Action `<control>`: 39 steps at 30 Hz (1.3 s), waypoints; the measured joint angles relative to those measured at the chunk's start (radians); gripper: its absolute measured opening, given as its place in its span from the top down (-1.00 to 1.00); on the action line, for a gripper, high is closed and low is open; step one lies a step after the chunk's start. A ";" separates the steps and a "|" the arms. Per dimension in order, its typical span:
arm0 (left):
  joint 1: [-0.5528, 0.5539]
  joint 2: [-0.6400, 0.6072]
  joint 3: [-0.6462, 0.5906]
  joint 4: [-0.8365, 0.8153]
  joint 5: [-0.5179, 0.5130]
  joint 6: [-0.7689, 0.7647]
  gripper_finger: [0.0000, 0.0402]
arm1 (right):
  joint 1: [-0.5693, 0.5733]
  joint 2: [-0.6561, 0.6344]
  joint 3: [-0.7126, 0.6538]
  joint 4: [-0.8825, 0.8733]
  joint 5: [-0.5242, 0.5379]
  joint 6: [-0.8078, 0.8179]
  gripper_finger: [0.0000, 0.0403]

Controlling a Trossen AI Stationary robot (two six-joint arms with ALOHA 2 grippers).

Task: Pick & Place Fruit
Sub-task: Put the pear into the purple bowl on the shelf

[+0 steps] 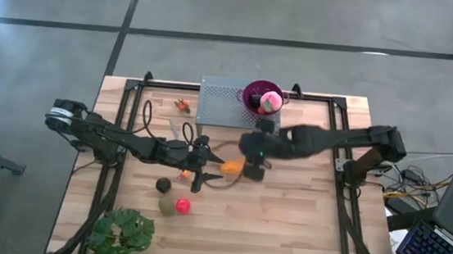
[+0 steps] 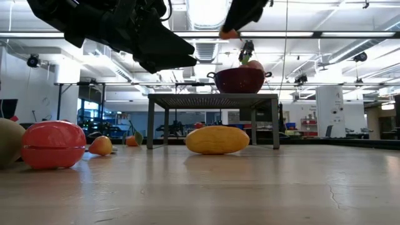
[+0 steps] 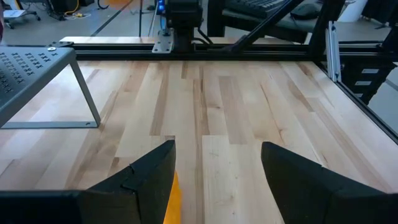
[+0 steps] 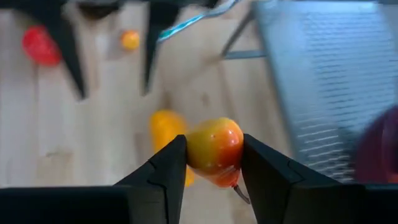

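Right end effector [image 4: 211,163] pinches an orange-red fruit [image 4: 214,147] above the counter [image 4: 74,143]; the elongated orange piece [image 4: 165,134] lies directly below, long axis running away from the fingers. Left end effector [image 3: 214,171] spread, empty, just beside that piece.

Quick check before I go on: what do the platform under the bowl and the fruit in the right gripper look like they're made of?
The platform looks like grey perforated sheet metal on thin legs, with a matte finish. The orange-red fruit between the right gripper's fingers looks like smooth, glossy plastic with a highlight on its skin, though it could be rubber or foam.
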 joint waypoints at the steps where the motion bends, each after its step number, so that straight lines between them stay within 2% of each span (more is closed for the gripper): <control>1: 0.000 0.000 0.000 0.000 0.000 0.000 -0.21 | -0.020 0.000 0.022 -0.015 0.000 -0.005 0.31; 5: 0.000 0.000 0.000 0.000 0.000 0.000 -0.21 | -0.096 0.000 0.092 -0.050 -0.001 -0.025 0.26; 10: 0.000 0.000 0.000 0.000 0.000 0.000 -0.21 | -0.181 0.000 0.143 -0.074 -0.015 -0.065 0.32; 16: 0.000 0.000 0.000 0.000 0.000 0.000 -0.21 | -0.281 0.000 0.156 -0.074 -0.019 -0.095 0.36; 23: 0.000 0.000 0.000 0.000 0.000 0.000 -0.21 | -0.391 0.000 0.155 -0.069 -0.023 -0.109 0.27; 28: 0.000 0.000 0.000 -0.001 0.000 0.000 -0.21 | -0.457 0.001 0.154 -0.029 -0.029 -0.110 0.31; 32: 0.000 0.000 0.000 -0.001 0.000 0.000 -0.21 | -0.504 0.001 0.149 0.033 -0.094 -0.115 0.36; 39: 0.000 0.000 0.000 -0.001 0.000 0.001 -0.21 | -0.540 0.002 0.081 0.169 -0.127 -0.159 0.28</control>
